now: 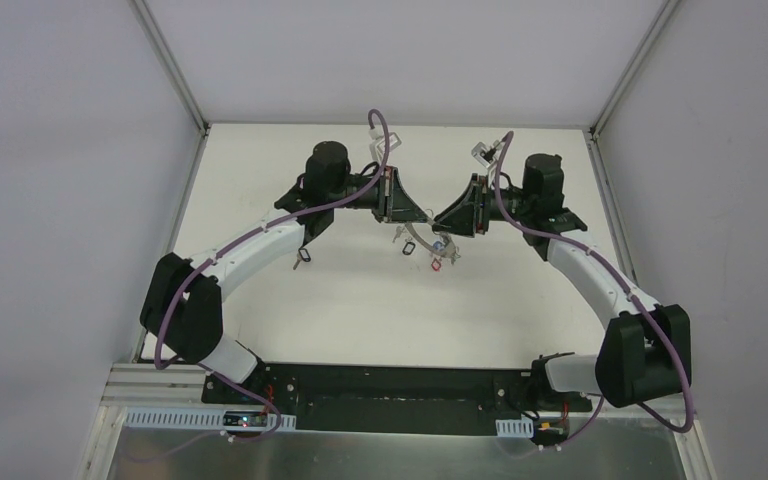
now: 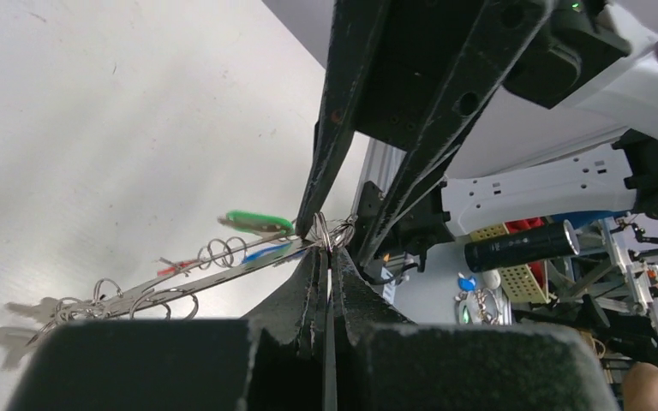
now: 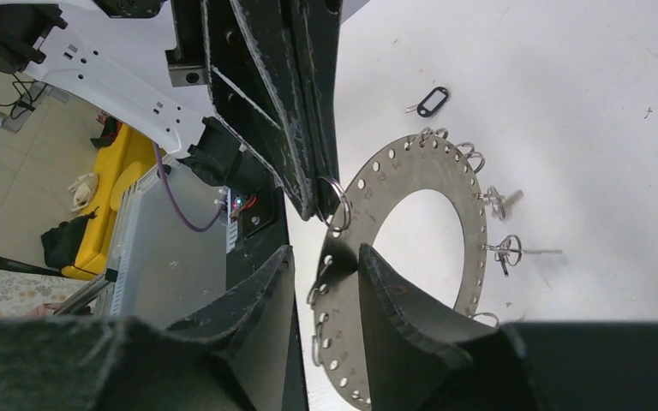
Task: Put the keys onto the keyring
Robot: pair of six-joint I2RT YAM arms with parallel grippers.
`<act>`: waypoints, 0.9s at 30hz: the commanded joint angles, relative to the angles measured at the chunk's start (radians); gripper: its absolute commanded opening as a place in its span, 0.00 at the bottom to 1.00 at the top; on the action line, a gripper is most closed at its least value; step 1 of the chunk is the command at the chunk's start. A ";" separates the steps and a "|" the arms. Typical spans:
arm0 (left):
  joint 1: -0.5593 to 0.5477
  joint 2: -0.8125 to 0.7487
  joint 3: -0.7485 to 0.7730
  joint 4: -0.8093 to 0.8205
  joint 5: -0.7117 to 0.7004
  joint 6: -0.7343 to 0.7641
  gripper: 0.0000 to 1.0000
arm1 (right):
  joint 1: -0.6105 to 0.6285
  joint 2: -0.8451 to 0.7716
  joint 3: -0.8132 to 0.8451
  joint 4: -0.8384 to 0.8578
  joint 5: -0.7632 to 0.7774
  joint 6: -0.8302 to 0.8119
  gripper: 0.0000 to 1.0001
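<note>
Left hand point(image 2: 326, 265), shut, pins the keyring point(image 3: 471, 214) by its rim; right hand point(image 3: 326, 257) straddles that rim half open, holding nothing. Next, we judge, it must close on the keyring's rim so the left hand can let go.

Keyring point(image 3: 420, 163) between left tool point(image 2: 326, 253) and right tool point(image 3: 326, 250), over table point(image 1: 360, 310) middle; key point(image 1: 303, 256) on table, left of keyring.

keyring point(image 3: 411, 167) lower arc visible below both pincers, keys point(image 1: 410, 245) tiny overhead
</note>
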 commanded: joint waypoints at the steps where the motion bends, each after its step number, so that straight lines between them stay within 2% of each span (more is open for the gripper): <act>1: 0.006 -0.013 0.005 0.179 0.026 -0.102 0.00 | -0.001 0.002 -0.016 0.156 -0.038 0.086 0.34; 7: 0.006 -0.012 -0.002 0.182 0.032 -0.085 0.00 | -0.003 0.009 -0.012 0.170 -0.051 0.101 0.31; 13: 0.006 -0.015 0.002 0.141 0.036 -0.025 0.00 | -0.023 -0.007 0.001 0.171 -0.073 0.118 0.37; 18: 0.006 -0.020 -0.003 0.136 0.054 0.014 0.00 | -0.045 -0.019 0.010 0.170 -0.069 0.129 0.37; 27: 0.004 -0.023 -0.001 0.139 0.080 0.027 0.00 | -0.047 0.007 -0.008 0.282 -0.078 0.224 0.32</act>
